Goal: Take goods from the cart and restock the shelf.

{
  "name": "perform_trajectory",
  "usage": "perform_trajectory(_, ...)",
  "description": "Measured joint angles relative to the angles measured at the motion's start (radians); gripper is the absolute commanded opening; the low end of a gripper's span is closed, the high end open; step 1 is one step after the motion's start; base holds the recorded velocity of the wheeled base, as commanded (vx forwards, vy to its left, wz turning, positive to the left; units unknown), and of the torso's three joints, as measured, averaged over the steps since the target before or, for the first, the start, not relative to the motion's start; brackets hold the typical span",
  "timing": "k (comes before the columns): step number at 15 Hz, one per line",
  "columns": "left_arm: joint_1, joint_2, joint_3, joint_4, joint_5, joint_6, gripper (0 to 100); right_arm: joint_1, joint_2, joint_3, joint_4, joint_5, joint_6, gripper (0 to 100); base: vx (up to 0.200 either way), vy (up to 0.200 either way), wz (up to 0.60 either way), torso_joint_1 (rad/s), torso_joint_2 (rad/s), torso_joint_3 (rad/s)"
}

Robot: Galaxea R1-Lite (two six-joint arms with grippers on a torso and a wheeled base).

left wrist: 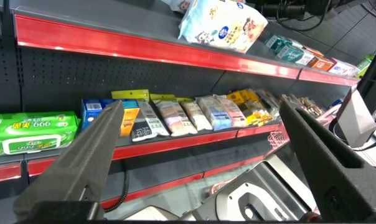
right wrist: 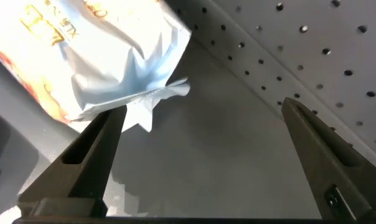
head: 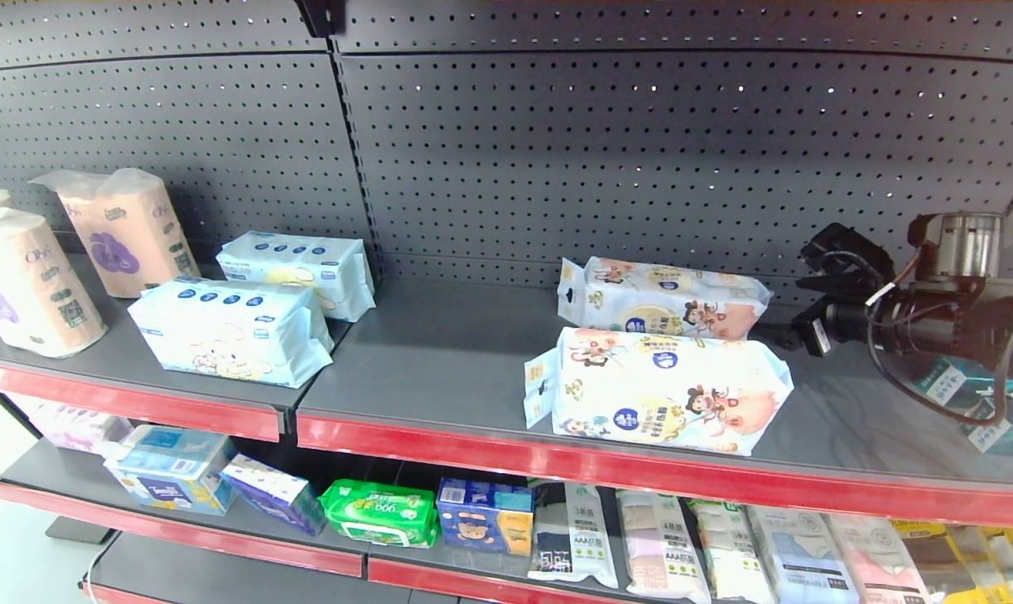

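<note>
Beside rear pack (right wrist: 113, 50), right tool (right wrist: 203, 109) spread wide, empty.

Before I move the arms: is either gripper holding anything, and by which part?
Nothing is held. The right gripper is open over the shelf, beside a pack's crimped end; the left gripper is open and empty too.

This is a shop — long shelves (head: 439, 369) with red front edges (head: 556, 460), a dark back wall (head: 640, 151) full of little holes, and rows of tissue packs (head: 229, 331).
</note>
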State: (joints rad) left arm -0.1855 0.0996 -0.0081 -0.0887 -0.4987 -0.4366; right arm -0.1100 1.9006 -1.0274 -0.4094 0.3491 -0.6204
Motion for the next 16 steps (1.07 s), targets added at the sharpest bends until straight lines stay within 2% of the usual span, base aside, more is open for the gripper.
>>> perform_trajectory(3,0.0,0.0,-0.002,0.0,0.0,0.0,100,-0.02,-0.043,0.08,0.0,-0.018,0.001,100,0.0,0.0,0.0,0.0,0.0,0.0)
perform_trajectory(9,0.0,0.0,0.0,0.003,0.001,-0.014,100,-0.026,-0.219,0.327,0.0,-0.036,0.083,100,0.0,0.0,0.0,0.0,0.0,0.0)
perform_trajectory(16,0.0,0.0,-0.002,0.002,0.001,-0.015,100,0.018,-0.338,0.419,0.014,-0.036,0.153,100,0.0,0.0,0.0,0.0,0.0,0.0)
